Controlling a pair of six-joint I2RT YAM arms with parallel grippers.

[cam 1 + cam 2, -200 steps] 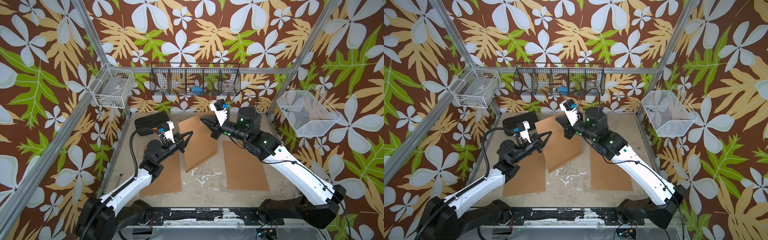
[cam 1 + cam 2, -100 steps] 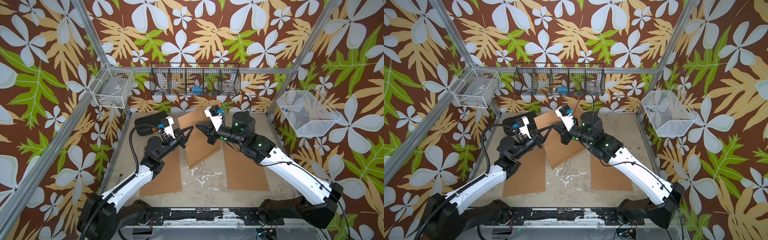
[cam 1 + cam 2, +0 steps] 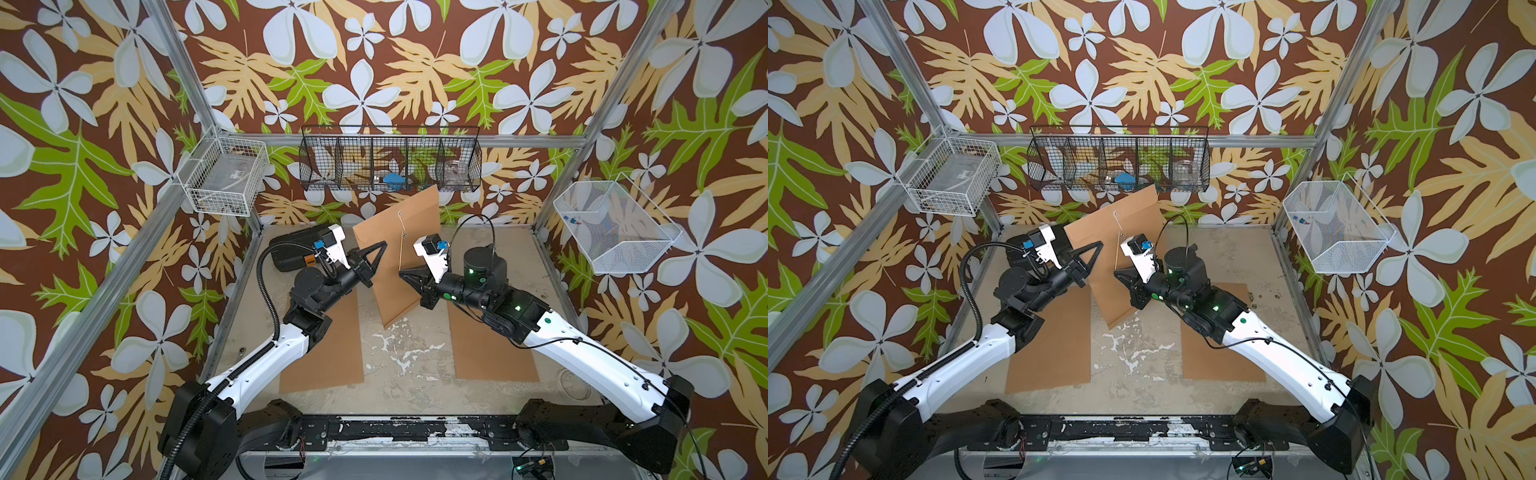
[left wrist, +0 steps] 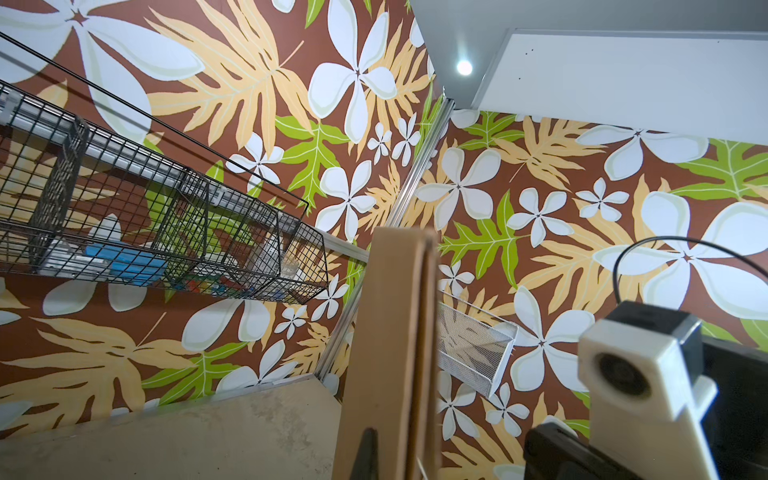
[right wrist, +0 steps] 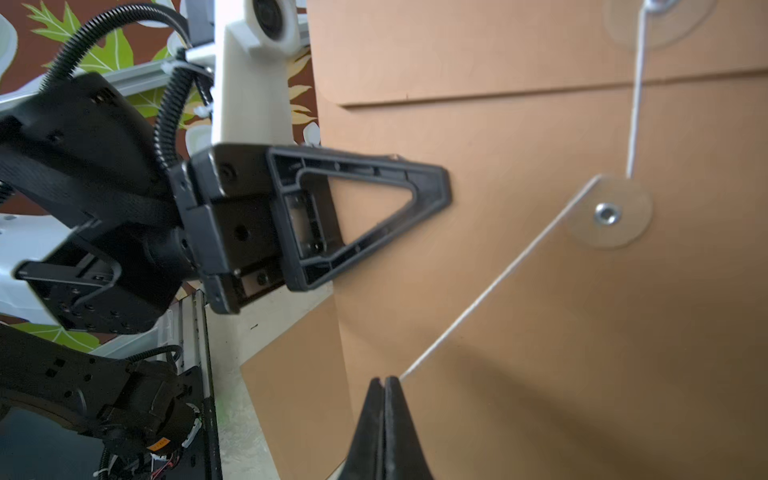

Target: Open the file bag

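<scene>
In both top views, you see a brown kraft file bag [image 3: 397, 253] [image 3: 1133, 216] standing on end, tilted, over the middle of the surface toward its back edge. Your left end effector [image 3: 382, 246] [image 3: 1098, 246] is clamped on the bag's left edge. Your right end effector [image 3: 402, 274] [image 3: 1117, 273] sits closed just in front of the bag's face, at the lower end of a thin white string [image 3: 401, 245]. Two flat kraft sheets [image 3: 328, 345] [image 3: 490, 349] lie on the surface, one under each arm.

In the left wrist view, the file bag [image 4: 390, 332] appears edge-on, with one dark finger [image 4: 365, 455] against its side.

In the right wrist view, the right end effector [image 5: 384, 384] has its jaws pressed together, pinching the string [image 5: 498, 282]. The string runs up to a round clasp disc [image 5: 606, 214] on the file bag [image 5: 561, 353]. The flap [image 5: 457, 50] lies flat. The left end effector [image 5: 436, 191] grips the bag's edge.
</scene>
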